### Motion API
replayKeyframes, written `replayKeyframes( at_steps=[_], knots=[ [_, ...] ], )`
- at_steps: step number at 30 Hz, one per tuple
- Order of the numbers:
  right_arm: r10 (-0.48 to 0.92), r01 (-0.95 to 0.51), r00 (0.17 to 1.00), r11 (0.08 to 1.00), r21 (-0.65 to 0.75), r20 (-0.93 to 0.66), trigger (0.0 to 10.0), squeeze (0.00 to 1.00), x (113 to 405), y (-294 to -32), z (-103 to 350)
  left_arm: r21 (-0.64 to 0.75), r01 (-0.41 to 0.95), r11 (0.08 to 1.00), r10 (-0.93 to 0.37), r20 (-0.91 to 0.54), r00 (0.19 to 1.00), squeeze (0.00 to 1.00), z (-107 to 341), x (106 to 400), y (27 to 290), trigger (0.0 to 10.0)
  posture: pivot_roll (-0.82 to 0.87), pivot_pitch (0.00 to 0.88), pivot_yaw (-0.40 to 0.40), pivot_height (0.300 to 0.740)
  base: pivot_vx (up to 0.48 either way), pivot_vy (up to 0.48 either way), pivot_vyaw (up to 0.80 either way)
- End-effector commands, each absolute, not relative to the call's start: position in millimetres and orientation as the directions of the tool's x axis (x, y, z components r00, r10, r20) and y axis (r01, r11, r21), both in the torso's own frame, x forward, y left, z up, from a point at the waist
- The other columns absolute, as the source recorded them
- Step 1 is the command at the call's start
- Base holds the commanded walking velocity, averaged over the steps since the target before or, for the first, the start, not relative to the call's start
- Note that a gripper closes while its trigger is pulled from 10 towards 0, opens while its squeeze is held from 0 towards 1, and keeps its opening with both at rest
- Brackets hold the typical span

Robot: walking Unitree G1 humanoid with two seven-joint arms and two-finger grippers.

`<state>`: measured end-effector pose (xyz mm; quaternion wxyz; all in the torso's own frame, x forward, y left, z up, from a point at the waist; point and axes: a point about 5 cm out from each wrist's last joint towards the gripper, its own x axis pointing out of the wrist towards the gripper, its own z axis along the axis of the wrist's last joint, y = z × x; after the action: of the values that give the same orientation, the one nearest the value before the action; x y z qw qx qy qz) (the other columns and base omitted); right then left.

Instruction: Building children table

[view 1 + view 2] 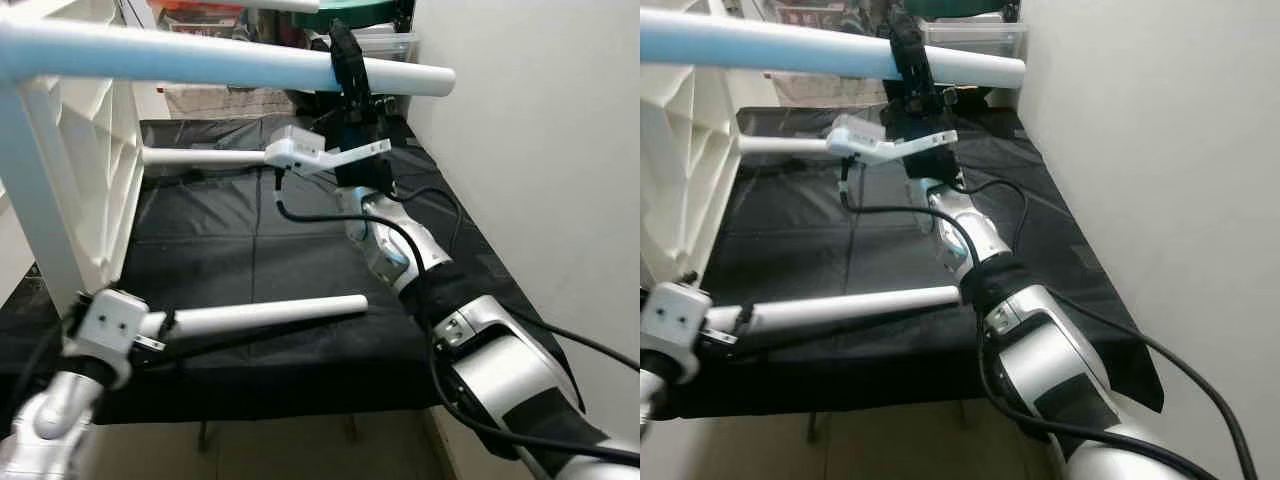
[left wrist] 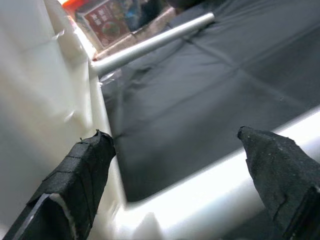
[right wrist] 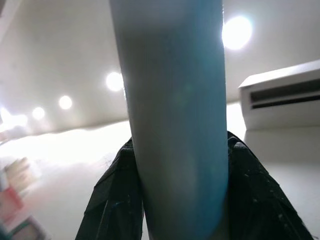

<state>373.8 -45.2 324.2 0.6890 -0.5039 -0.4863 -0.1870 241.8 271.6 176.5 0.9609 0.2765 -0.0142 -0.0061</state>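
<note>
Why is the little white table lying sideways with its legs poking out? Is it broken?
Not broken as far as I can see. The white tabletop stands on its edge on the black cloth, so its legs stick out sideways. The right tool grips the top leg. The left tool sits open by the bottom leg.

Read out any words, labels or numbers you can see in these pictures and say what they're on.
Nothing here can be read.
Red printed box beyond the white plastic table top: it carries print and a picture, too blurred to read.
White table legs, black cloth, right gripper: no lettering visible.
</note>
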Motion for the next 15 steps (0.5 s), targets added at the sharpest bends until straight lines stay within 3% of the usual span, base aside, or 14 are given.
replayKeyframes(
  at_steps=[1,5,7,9,11,13,15],
  knots=[
    [0.035,0.753,0.550,0.412,-0.514,0.834,0.0,0.00,389,-89,321,0.582,-0.169,0.795,0.160,0.068,0.985,0.00,202,235,323,10.0,0.12,0.065,-0.002,0.740,0.000,0.000,0.00],
    [-0.027,0.715,0.622,0.427,-0.554,0.782,0.0,0.00,398,-101,316,0.650,-0.199,0.733,0.191,0.084,0.978,0.00,240,243,354,10.0,0.14,0.058,0.000,0.740,0.000,0.000,0.00],
    [-0.027,0.715,0.622,0.427,-0.554,0.782,0.0,0.00,398,-101,316,0.650,-0.199,0.733,0.191,0.084,0.978,0.00,240,243,354,10.0,0.14,0.058,0.000,0.740,0.000,0.000,0.00],
    [-0.058,0.682,0.663,0.456,-0.571,0.746,0.0,0.00,402,-106,312,0.718,-0.198,0.667,0.227,0.058,0.972,0.00,261,251,375,10.0,0.14,0.055,0.000,0.740,0.000,0.000,0.00],
    [-0.065,0.678,0.669,0.460,-0.573,0.740,0.0,0.00,403,-107,311,0.708,-0.220,0.671,0.257,0.056,0.965,0.00,271,254,385,10.0,0.15,0.050,0.004,0.740,0.000,0.000,0.00],
    [-0.062,0.676,0.667,0.470,-0.568,0.743,0.0,0.00,402,-106,311,0.592,-0.224,0.774,0.193,0.116,0.974,0.00,294,263,383,10.0,0.14,0.043,0.016,0.740,0.000,0.000,0.00],
    [-0.062,0.676,0.667,0.470,-0.568,0.743,0.0,0.00,402,-106,311,0.592,-0.224,0.774,0.193,0.116,0.974,0.00,294,263,383,10.0,0.14,0.043,0.016,0.740,0.000,0.000,0.00]
  ],
)
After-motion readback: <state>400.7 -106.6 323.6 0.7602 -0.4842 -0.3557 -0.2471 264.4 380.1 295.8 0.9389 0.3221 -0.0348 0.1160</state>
